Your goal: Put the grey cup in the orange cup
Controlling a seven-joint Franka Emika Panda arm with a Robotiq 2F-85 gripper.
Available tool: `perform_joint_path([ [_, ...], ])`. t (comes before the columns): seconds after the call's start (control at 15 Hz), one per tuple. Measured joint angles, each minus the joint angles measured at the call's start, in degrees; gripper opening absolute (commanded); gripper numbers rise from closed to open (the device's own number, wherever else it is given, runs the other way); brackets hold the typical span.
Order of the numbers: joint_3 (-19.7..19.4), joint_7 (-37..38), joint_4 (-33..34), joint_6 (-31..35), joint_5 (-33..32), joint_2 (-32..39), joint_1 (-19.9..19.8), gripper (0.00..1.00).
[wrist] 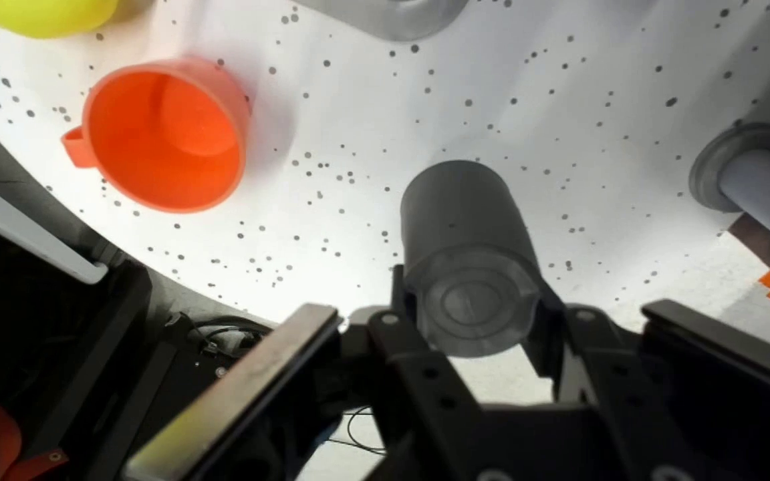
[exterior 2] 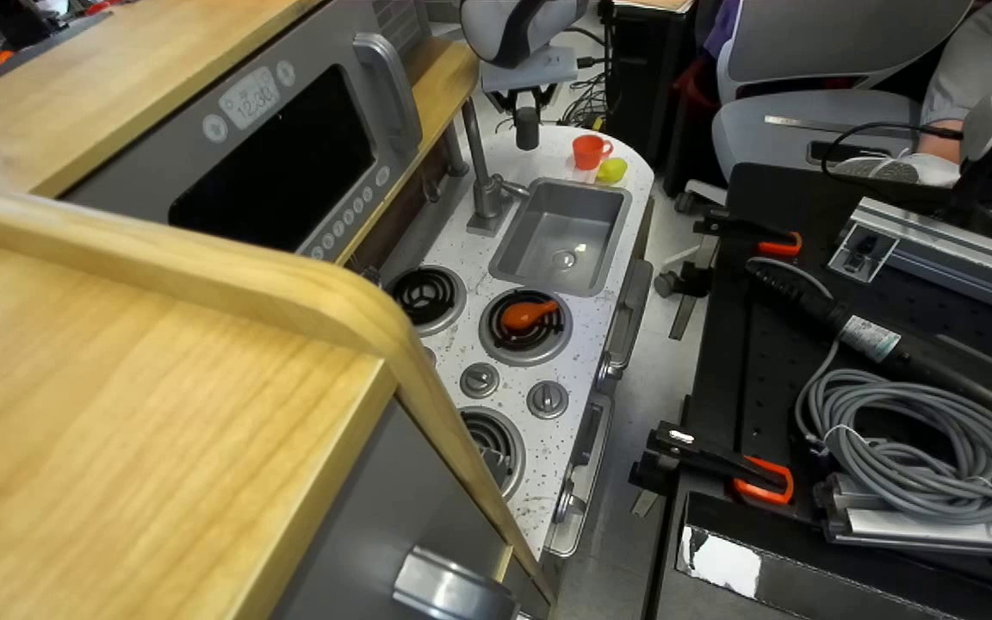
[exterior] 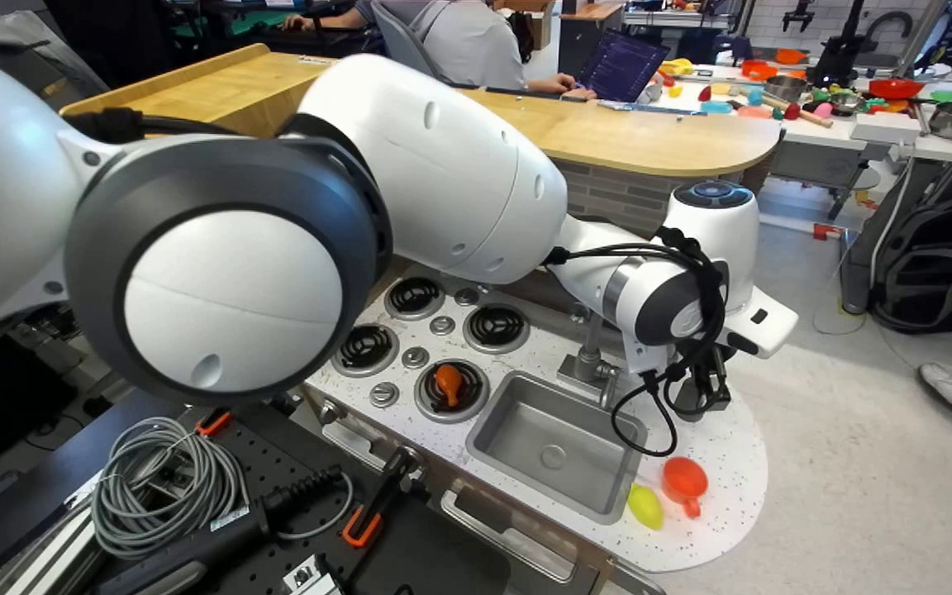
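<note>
The grey cup (wrist: 468, 220) is a plain dark-looking cylinder in the wrist view. My gripper (wrist: 475, 310) has a finger pressed on each side of its near end. In both exterior views, the grey cup (exterior: 701, 401) (exterior 2: 528, 129) hangs below the gripper (exterior: 709, 376) (exterior 2: 526, 99) over the counter's rounded end. Its lower end is clear of the counter. The orange cup (wrist: 171, 133) stands upright, open side up, with a small handle, left of the grey cup in the wrist view. It also shows in both exterior views (exterior: 684, 481) (exterior 2: 588, 153). It looks empty.
A yellow-green piece (exterior: 645, 506) lies beside the orange cup near the sink (exterior: 554, 434). A faucet (exterior 2: 487, 202) and a grey post (wrist: 746, 164) stand by the counter's back. An orange piece (exterior 2: 526, 315) lies on a burner. A wooden shelf (exterior 2: 453, 69) overhangs the back.
</note>
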Motion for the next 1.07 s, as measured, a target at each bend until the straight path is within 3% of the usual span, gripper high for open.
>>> perform_joint_path([
  [0.67, 2.9, -5.0, -22.7, 6.9, 0.0, -15.4, 0.5, 0.13],
  [1.07, -2.7, -5.1, -35.8, 10.3, -0.2, -22.7, 3.8, 0.13],
])
